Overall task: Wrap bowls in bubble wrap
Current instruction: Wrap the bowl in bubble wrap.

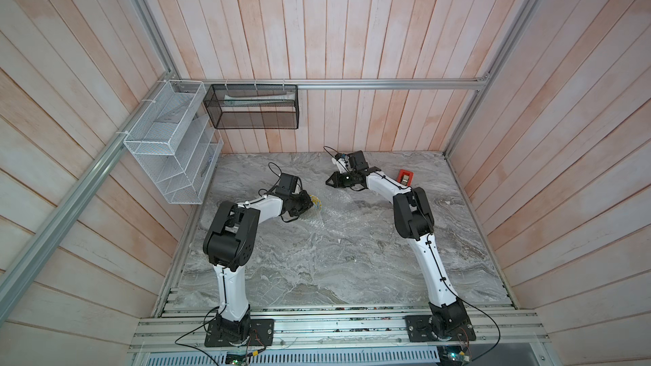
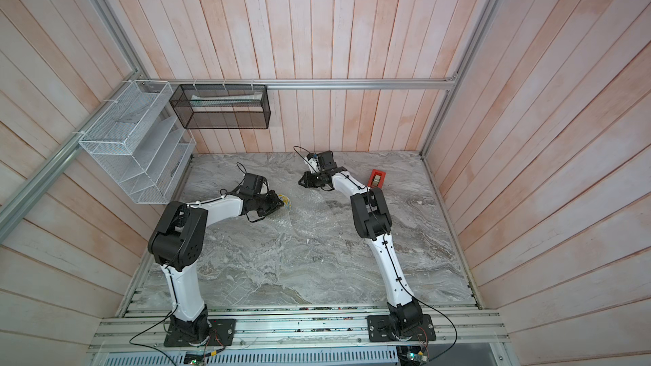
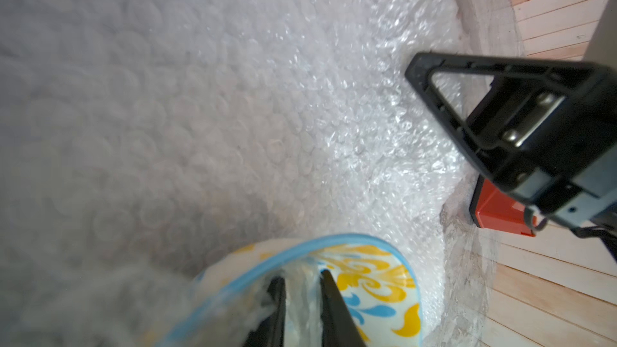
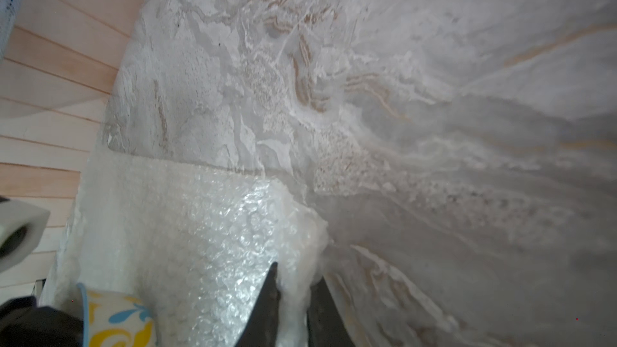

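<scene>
right gripper [image 4: 297, 273] tight on bubble wrap [image 4: 200, 221] edge, left gripper [image 3: 302, 277] tight on bowl [image 3: 374, 278] (its rim)

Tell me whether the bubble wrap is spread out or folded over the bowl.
Mostly spread: the bubble wrap lies flat beyond the bowl, whose patterned inside is largely bare.

Right pincer [image 4: 297, 277]: fingers clamped on a bunched edge of bubble wrap [image 4: 200, 228].
Bowl [image 4: 117, 323]: yellow-blue floral, on the wrap.
Worktop [image 4: 400, 95]: grey marble.
</scene>
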Robot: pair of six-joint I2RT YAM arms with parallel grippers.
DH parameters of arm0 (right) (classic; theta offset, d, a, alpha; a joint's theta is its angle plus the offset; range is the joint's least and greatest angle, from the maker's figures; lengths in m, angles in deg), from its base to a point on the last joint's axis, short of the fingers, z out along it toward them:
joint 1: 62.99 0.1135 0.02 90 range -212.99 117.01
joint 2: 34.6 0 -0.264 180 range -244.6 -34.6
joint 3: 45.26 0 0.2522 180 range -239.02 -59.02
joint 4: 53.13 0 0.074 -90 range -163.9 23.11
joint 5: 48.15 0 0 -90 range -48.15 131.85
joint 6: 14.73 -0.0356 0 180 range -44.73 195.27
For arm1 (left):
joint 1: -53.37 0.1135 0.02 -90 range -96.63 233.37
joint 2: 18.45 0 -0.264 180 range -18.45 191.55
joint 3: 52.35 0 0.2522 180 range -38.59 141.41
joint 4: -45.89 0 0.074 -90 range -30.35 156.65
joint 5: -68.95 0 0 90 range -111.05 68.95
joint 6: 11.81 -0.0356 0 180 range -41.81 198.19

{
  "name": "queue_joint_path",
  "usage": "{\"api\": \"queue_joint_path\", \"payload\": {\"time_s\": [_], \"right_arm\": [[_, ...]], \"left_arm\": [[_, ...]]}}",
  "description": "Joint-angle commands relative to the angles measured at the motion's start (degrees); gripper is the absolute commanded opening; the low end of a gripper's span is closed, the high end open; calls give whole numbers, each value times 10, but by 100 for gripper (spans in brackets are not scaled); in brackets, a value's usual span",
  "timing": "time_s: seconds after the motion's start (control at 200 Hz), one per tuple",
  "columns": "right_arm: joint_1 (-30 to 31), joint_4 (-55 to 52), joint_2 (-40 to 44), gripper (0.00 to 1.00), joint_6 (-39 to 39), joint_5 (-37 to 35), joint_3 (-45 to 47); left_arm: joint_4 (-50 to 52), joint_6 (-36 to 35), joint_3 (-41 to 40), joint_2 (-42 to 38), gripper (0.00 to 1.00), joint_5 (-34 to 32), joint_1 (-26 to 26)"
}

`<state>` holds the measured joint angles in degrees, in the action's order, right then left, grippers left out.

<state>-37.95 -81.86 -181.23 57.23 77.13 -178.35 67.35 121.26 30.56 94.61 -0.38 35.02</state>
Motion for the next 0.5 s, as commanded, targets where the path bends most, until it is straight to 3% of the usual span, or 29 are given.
{"api": "queue_joint_path", "payload": {"time_s": [0.0, 0.18, 0.495], "right_arm": [[0, 29, 65, 9, -15, 68, 28], [5, 96, 147, 6, -55, 136, 132], [25, 220, 229, 4, -146, 172, 296]], "left_arm": [[6, -4, 6, 15, 21, -2, -3], [7, 0, 11, 16, 21, -4, -7], [2, 8, 15, 17, 21, -7, -18]]}}
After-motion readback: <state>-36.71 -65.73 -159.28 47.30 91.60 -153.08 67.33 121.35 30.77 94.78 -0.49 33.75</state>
